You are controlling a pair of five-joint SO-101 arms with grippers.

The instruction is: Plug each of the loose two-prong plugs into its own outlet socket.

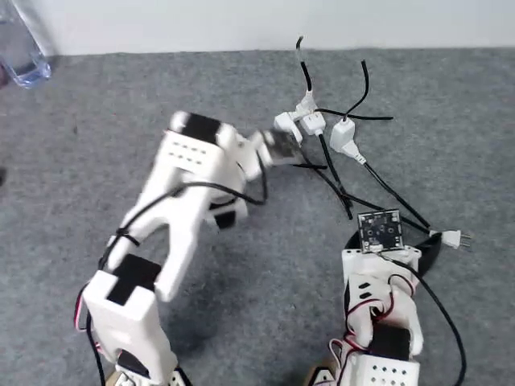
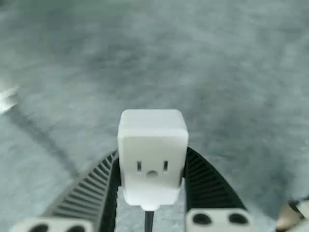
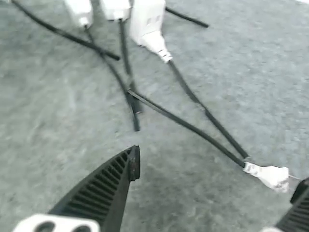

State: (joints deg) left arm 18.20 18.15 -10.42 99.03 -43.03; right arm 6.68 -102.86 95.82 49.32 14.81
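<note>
Left wrist view, outlet socket (image 2: 152, 140) pinched in left hand (image 2: 151, 166), slots facing camera

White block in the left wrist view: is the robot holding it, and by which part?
Yes. The left gripper is shut on the outlet socket, with one finger pressed against each of its two side faces.

Left fingers (image 2: 91, 193) clamped, right fingers (image 3: 104, 191) apart

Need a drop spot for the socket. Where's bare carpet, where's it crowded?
Bare: carpet left of the left arm, and the gap between both arms. Crowded: sockets and cords ahead of the right arm, out to the loose plug.
</note>
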